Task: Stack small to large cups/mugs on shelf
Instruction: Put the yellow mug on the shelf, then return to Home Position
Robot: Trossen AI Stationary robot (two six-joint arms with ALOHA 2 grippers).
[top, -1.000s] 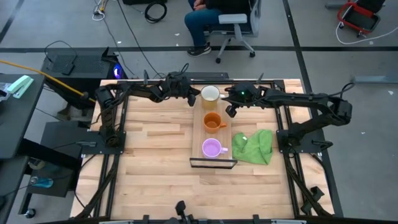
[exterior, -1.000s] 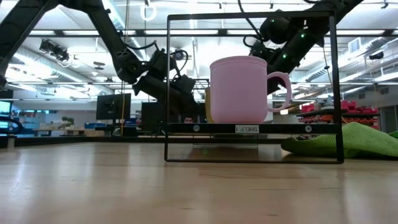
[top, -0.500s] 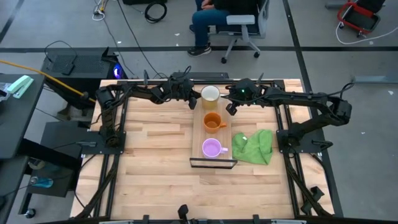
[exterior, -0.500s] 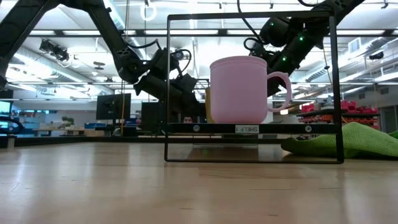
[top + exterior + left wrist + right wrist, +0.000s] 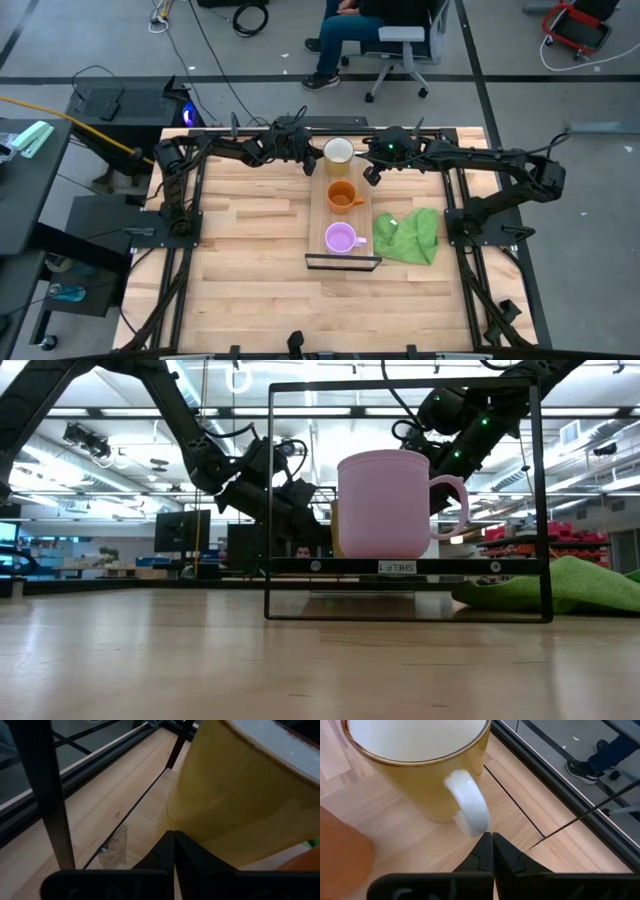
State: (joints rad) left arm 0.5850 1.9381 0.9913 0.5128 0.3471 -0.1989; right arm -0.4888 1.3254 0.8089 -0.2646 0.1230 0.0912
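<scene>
Three mugs sit in a row on the shelf (image 5: 323,215), a long wood plank on the surface (image 5: 250,250). The yellow mug (image 5: 338,152) is at the far end, the orange mug (image 5: 341,196) in the middle, and the purple mug (image 5: 341,238) by the black frame (image 5: 408,500). All three look empty. A green cloth (image 5: 407,236) lies just beside the shelf. The left gripper (image 5: 174,840) is pressed together right next to the yellow mug. The right gripper (image 5: 492,842) is pressed together too, close to that mug's white handle (image 5: 468,807). A person (image 5: 345,35) sits on a chair beyond the surface.
</scene>
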